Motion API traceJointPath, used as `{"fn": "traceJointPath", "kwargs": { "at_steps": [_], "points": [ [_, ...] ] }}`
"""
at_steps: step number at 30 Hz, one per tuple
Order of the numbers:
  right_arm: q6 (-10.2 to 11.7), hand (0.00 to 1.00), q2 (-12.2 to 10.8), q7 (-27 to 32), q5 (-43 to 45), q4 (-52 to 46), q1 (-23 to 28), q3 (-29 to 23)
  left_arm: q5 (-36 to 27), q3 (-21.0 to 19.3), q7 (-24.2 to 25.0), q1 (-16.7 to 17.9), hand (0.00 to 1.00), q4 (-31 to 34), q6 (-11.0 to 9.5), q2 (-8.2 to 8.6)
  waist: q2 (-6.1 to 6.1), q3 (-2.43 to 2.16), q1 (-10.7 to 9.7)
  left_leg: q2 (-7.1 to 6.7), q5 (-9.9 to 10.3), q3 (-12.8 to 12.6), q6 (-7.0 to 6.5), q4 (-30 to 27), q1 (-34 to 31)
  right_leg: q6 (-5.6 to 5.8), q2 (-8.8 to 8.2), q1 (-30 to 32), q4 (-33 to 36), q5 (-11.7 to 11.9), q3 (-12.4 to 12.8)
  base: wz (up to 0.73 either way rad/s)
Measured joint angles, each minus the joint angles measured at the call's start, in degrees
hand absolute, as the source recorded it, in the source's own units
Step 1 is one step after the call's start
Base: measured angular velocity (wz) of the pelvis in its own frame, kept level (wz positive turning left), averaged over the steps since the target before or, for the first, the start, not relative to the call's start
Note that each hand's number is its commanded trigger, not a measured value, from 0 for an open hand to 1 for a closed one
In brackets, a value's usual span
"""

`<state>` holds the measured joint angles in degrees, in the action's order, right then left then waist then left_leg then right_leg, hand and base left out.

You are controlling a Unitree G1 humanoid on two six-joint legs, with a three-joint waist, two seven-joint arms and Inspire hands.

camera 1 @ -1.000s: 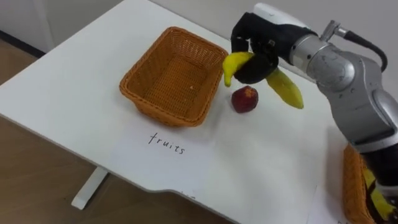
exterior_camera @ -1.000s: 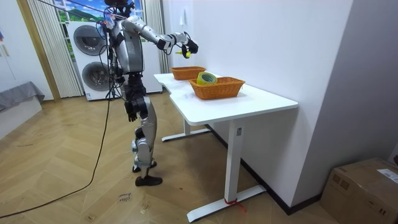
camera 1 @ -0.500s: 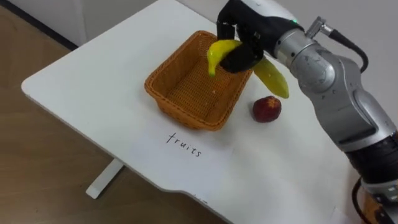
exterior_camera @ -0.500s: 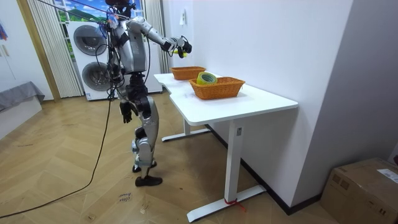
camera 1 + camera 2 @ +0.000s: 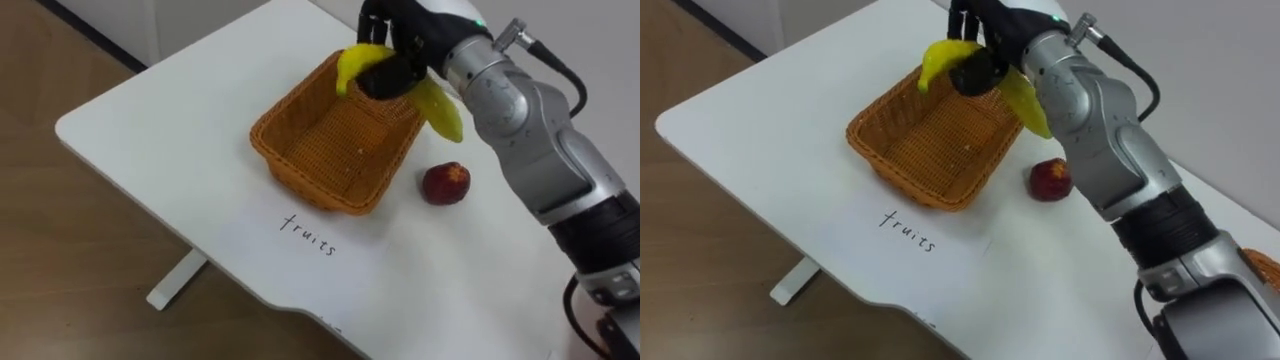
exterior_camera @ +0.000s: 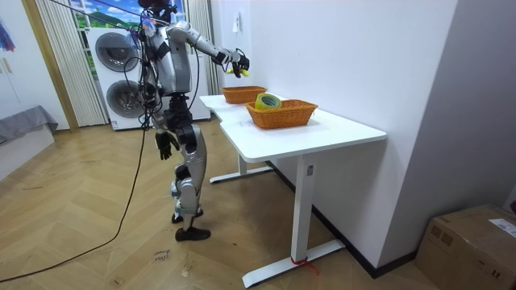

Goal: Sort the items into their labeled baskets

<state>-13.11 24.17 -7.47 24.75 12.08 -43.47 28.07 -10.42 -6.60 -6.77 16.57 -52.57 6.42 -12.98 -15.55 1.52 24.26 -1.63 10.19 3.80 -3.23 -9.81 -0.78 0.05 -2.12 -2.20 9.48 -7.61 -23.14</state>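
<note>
Yellow curved banana (image 5: 352,62): gripped tight in right robot hand (image 5: 392,72), held above far end of woven orange wicker basket (image 5: 300,175) on white bench (image 5: 170,130). Also spotted small red apple (image 5: 445,184) just beside basket.

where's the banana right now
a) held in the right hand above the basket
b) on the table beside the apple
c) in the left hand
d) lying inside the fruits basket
a: the right hand is curled round the banana above the far rim of the basket, while the apple sits alone on the table.
</note>
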Motion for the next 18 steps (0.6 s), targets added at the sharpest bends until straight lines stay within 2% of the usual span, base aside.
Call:
{"fn": "traceJointPath", "kwargs": {
  "at_steps": [2, 6, 18],
  "points": [
    [0.03, 0.0, 0.0, 0.37, -0.37, 1.27, -0.26, 0.31, 0.01, -0.02, 0.0, 0.0, 0.0, 0.0, 0.08, -0.03, -0.05, -0.03, 0.4, -0.03, 0.0, 0.08, 0.0, -0.04, -0.16, 0.0, -0.09, 0.04, -0.01, 0.0, -0.79, 0.0],
    [-0.06, 0.0, 0.01, 1.11, -0.98, 1.51, -0.26, 0.31, 0.01, -0.02, -0.11, 0.01, 0.0, 0.14, 0.73, -0.23, -0.16, -0.11, 0.79, -0.03, 0.0, 0.09, 0.0, -0.07, -0.17, 0.0, -0.09, 0.03, -0.02, 0.0, -0.8, 0.0],
    [0.04, 0.0, 0.01, 2.8, -2.81, 1.51, -0.26, 0.32, 0.01, 0.01, -0.92, -0.01, 0.0, 0.76, 0.74, -0.52, -0.2, -0.11, 1.02, -0.09, 0.01, 0.08, 0.0, -0.64, -0.09, 0.0, -0.32, -0.38, -0.01, 0.0, -1.03, 0.0]
  ]
}}
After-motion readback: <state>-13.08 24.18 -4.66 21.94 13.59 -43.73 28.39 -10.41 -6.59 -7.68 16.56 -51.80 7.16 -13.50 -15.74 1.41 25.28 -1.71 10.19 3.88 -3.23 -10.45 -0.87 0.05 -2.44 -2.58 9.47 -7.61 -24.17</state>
